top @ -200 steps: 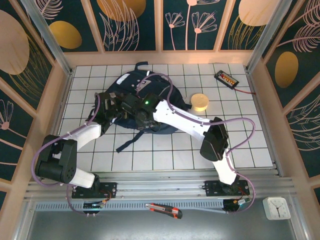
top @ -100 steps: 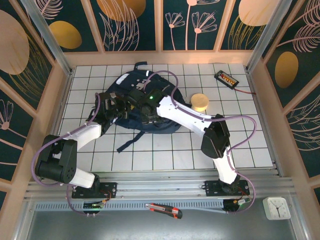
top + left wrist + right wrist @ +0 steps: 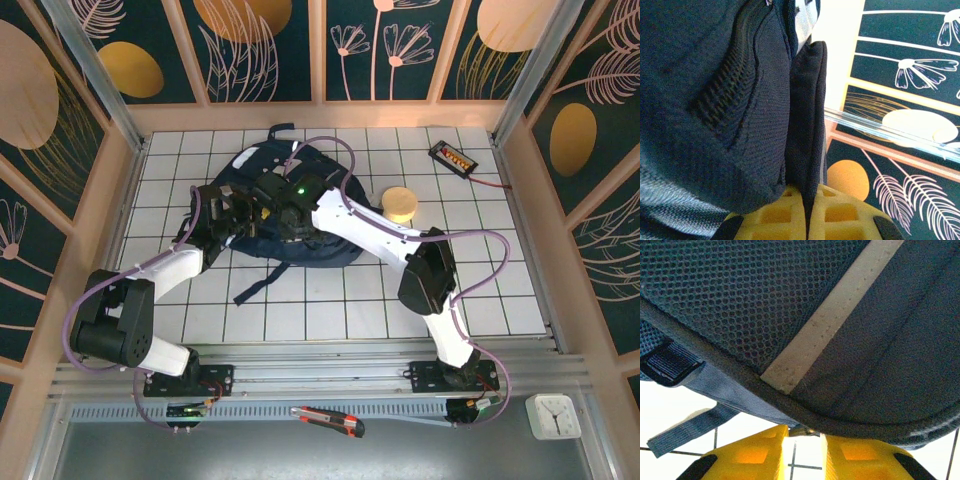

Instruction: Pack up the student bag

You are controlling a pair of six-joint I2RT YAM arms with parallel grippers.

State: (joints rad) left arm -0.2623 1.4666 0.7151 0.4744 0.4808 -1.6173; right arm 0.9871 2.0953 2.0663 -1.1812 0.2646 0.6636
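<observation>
The student bag (image 3: 262, 165), dark navy with a light stripe (image 3: 835, 310), lies at the table's middle rear. My left gripper (image 3: 807, 200) is at the bag's left side (image 3: 240, 212), shut on a dark fold of its fabric (image 3: 807, 110) that runs up between the yellow fingers. My right gripper (image 3: 805, 440) hovers over the bag's centre (image 3: 275, 200), at its piped edge. The jaws stand a narrow gap apart, white tile showing between them. A small metal zip pull (image 3: 802, 430) sits right at the fingertips. A grey strap (image 3: 680, 435) hangs below the bag.
A round yellow disc (image 3: 401, 203) lies right of the bag. A black device with an orange label and cable (image 3: 453, 156) sits at the back right. A utility knife (image 3: 330, 418) and a white clock (image 3: 553, 415) rest on the front rail. Walls enclose the tiled table (image 3: 330, 310).
My right gripper has moved toward the rear across the bag to its edge, and its jaws have narrowed. The left gripper has kept its hold and not moved.
</observation>
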